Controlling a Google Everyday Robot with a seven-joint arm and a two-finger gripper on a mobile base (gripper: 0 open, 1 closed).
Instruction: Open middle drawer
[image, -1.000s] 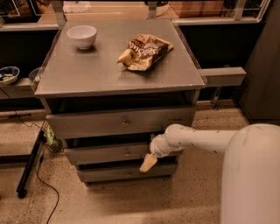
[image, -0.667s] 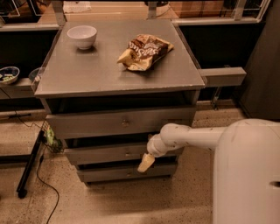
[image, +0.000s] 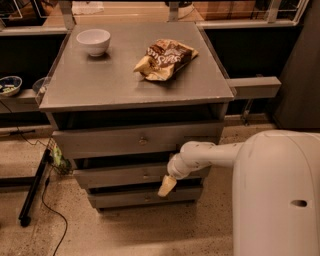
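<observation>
The grey cabinet has three drawer fronts stacked under its top. The middle drawer (image: 125, 175) is the second one, with a small round knob (image: 145, 176) at its centre. It stands slightly out from the cabinet body. My gripper (image: 166, 186) hangs from the white arm at the right part of this drawer's front, its cream fingertips pointing down towards the lowest drawer (image: 140, 198). It sits right of the knob, not on it.
The top drawer (image: 135, 141) is wider and has its own knob. On the cabinet top (image: 90, 85) sit a white bowl (image: 93, 41) and a crumpled snack bag (image: 165, 58). A black stand leg and cable (image: 35, 187) lie on the floor to the left.
The arm and gripper have shifted slightly left along the middle drawer front. The drawers look unchanged.
</observation>
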